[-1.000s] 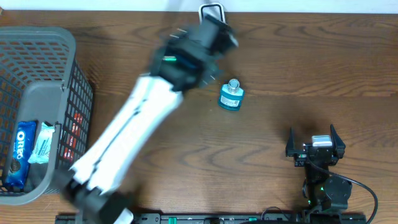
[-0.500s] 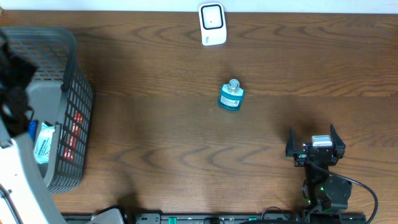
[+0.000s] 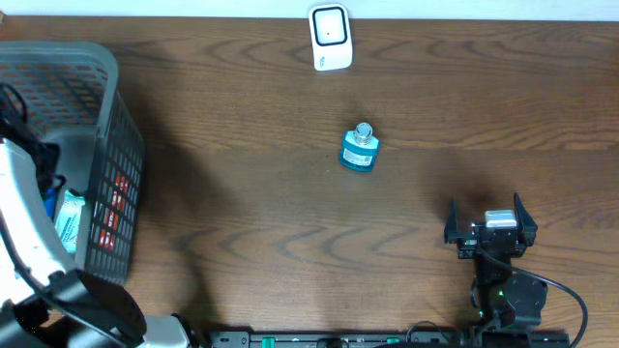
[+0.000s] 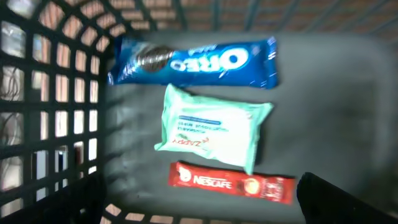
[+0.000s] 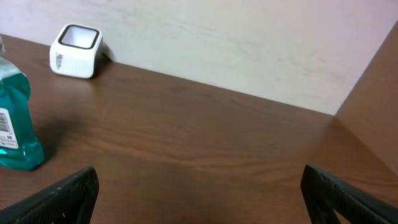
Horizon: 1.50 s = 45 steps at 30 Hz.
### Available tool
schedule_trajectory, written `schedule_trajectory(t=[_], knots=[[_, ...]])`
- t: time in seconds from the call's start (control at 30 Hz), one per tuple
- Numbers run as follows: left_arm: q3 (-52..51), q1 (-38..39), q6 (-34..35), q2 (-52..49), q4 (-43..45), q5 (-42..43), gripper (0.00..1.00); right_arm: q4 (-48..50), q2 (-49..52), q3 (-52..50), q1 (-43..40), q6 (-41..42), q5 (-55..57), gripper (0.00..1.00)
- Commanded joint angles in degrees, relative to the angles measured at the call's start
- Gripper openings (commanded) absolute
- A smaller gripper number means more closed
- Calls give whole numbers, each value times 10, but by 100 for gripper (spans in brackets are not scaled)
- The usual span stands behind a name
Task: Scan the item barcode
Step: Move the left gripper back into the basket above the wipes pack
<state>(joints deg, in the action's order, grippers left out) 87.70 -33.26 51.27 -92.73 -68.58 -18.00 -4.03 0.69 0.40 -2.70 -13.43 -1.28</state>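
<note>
Left pincer (image 3: 29, 155) hangs over the grey basket (image 3: 106, 68), jaws apart and empty, likely to pick an item to scan: Oreo pack (image 4: 193, 61), Zappy wipes (image 4: 211, 134) and Nescafe stick (image 4: 230, 183) lie flat on its floor. The scanner (image 3: 330, 37) stands at the table's (image 3: 242, 242) far edge, teal bottle (image 3: 359, 150) near it. My right pincer (image 3: 486, 215) rests at near right, jaws wide, clear of the path.

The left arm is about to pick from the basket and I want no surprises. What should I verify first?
1. Left jaws open, empty: ok.
2. Left arm over the basket: ok.
3. Oreo pack, Zappy wipes pack and Nescafe stick lie flat on its floor: ok.
4. Barcode showing on any pack: not ok, none in view.
5. Scanner unobstructed: ok.
6. Right jaws open, apart from the blue bottle: ok.
</note>
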Motion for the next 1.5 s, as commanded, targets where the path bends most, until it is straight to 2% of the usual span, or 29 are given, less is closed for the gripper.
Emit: schedule_trajectory(t=[0.0,0.17,0.3,0.57,0.93,1.17,1.2,1.3,1.47], knots=[[-40,-15,12,6,11,10,98,-3,-3,-1,2,7,3,99],[-94,-43,-33,6,56,20,98,-3,-3,-1,2,8,3,99],[-138,-70,-86,5,109,59,98,-2,-3,-1,2,8,3,99],[-224,-115,-131,5,196,157,98,-3,-3,-1,2,7,3,99],[-306,-115,-142,-2,268,154,98,-3,-3,-1,2,8,3,99],[-321,-115,-142,-17,280,108,100,-3,-3,-1,2,8,3,99],[-321,-115,-142,-16,281,109,93,-3,-3,-1,2,8,3,99],[-321,-115,-142,-16,284,109,62,-3,-3,-1,2,8,3,99],[-321,-115,-149,-16,284,108,33,-3,-3,-1,2,8,3,99]])
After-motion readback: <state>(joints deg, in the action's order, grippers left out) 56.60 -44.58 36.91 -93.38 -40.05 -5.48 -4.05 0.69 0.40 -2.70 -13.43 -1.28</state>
